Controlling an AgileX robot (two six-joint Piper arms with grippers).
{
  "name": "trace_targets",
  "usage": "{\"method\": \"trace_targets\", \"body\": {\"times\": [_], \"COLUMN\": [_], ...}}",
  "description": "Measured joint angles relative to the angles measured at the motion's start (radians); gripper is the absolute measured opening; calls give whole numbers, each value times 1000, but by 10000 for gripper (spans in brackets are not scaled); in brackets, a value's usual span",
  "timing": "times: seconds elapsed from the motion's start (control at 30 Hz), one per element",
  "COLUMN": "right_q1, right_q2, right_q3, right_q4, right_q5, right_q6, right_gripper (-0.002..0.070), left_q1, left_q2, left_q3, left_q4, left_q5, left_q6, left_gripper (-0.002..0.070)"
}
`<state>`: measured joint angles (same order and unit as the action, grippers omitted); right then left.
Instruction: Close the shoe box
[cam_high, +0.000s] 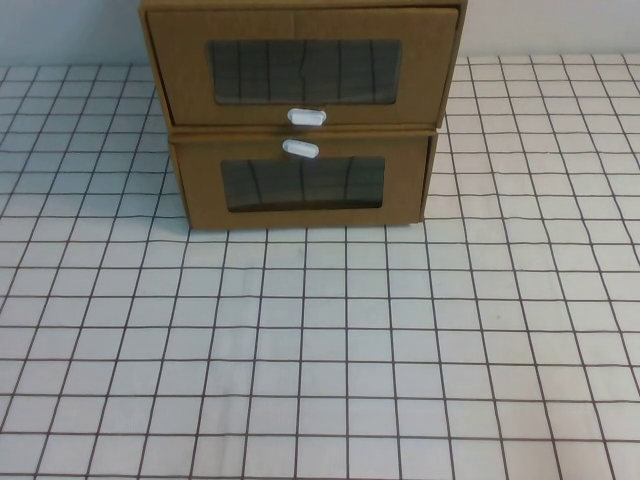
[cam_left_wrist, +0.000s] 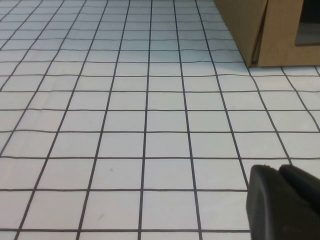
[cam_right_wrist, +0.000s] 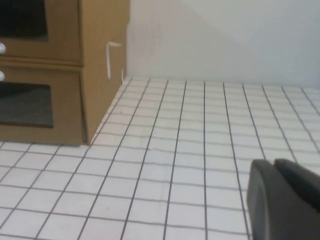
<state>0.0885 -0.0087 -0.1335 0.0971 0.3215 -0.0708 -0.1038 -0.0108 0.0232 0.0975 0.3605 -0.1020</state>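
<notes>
Two stacked cardboard boxes at the worktop's (cam_high: 320, 340) far edge; the upper shoe box (cam_high: 300, 65), light and crushable, wants a flat push on its front. Left hand (cam_left_wrist: 285, 202) and right hand (cam_right_wrist: 285, 197) low nearby, grip state unclear

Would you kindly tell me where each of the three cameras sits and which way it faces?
High view: raised on the robot's side, angled down at the white gridded tabletop and two stacked brown cardboard drawer boxes, upper shoe box on the lower box; no arm shows.
Left wrist view: low over the table, facing the lower box's corner; the dark left gripper shows.
Right wrist view: low, facing the stack's side and wall; the right gripper shows.
Shared: both wrist views see the stack.
</notes>
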Motion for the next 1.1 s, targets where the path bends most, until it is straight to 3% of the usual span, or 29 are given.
{"method": "trace_targets", "body": {"times": [0.17, 0.37, 1.1], "right_q1": [-40, -50, -51], "right_q2": [0, 0, -2], "right_q3": [152, 156, 156], "right_q4": [117, 103, 99], "right_q5": [-66, 83, 88], "right_q6": [0, 0, -31], "right_gripper": [-13, -13, -13], "left_q1": [0, 1, 1], "left_q2": [0, 0, 0], "left_q3": [0, 0, 0], "left_q4": [0, 0, 0], "left_q5": [0, 0, 0], "left_q6": [0, 0, 0], "left_gripper": [-5, -5, -5]}}
